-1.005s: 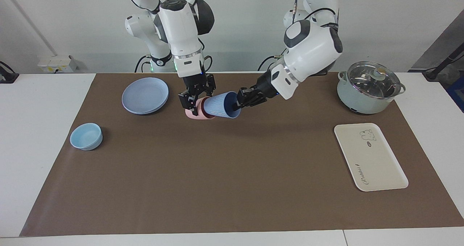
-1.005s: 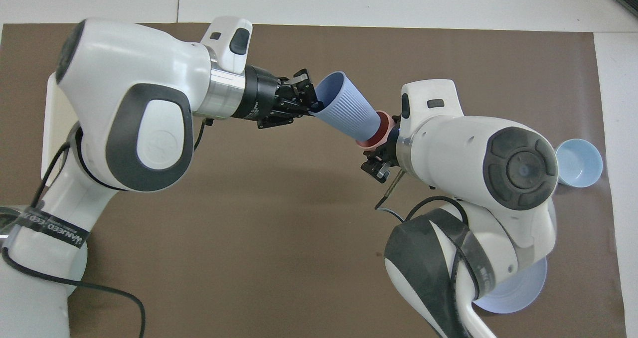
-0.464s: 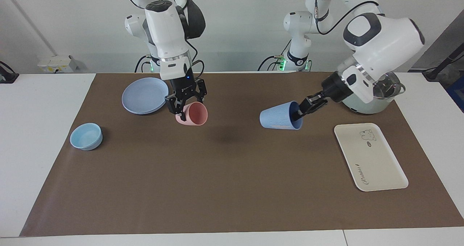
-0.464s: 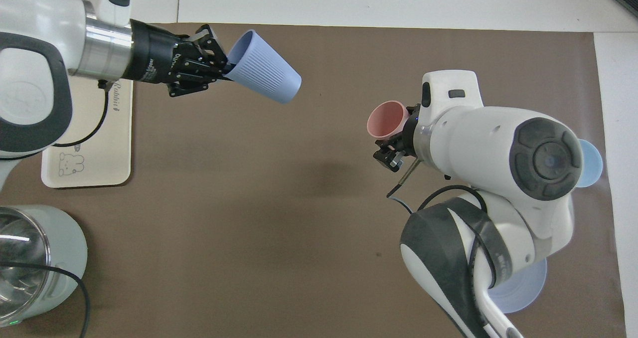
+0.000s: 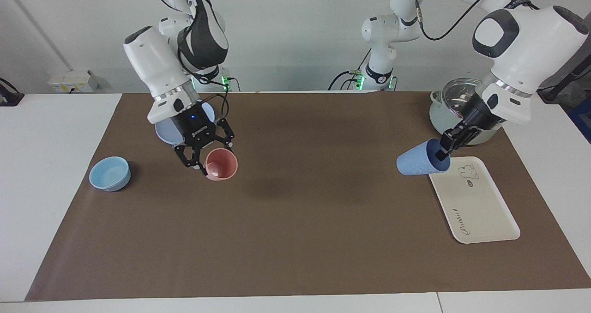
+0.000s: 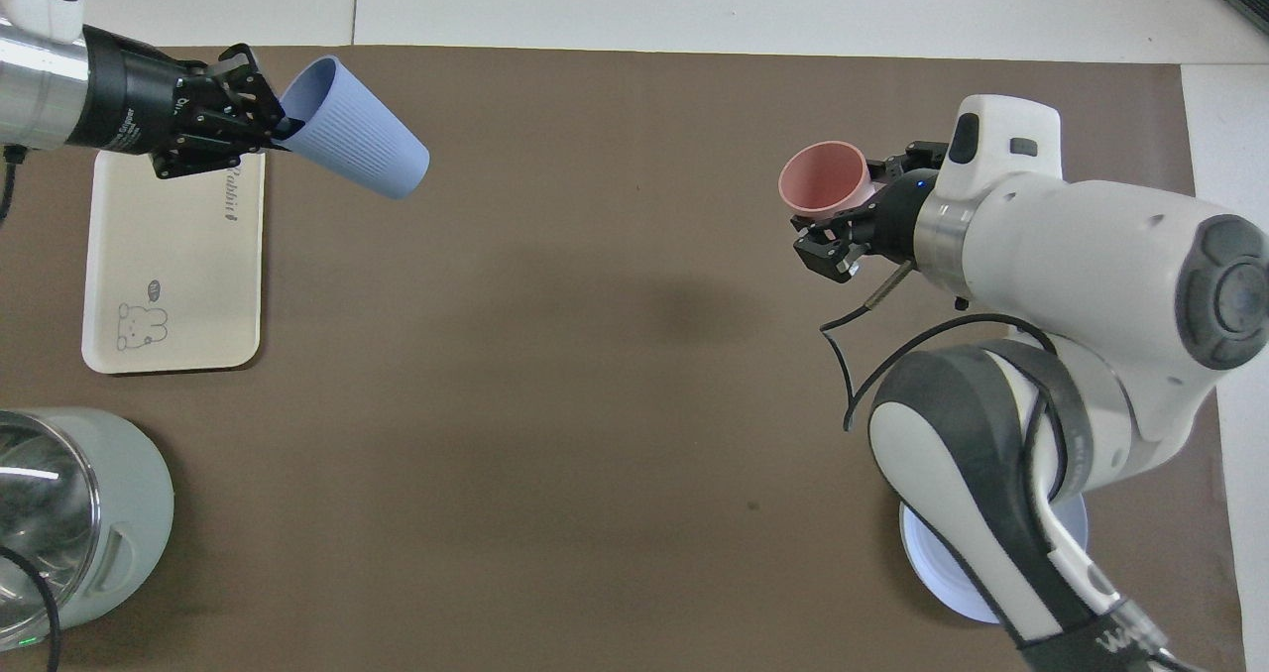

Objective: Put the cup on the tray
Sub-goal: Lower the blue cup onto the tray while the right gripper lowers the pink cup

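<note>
Since the last frame the left gripper [image 5: 442,149] carried the cup [image 5: 421,161] over to the tray [image 5: 475,207] edge; the right gripper [image 5: 203,158] swung away with the pink cup [image 5: 221,164], clamped around its outside, and is still moving over the mat. Left fingers pinch the cup's rim wall, cup tilted almost sideways, airborne, hanging just off the tray's edge. Risk: release while tilted and it rolls off, or the base clips the tray lip on descent. Needs uprighting and shifting over the tray first.
</note>
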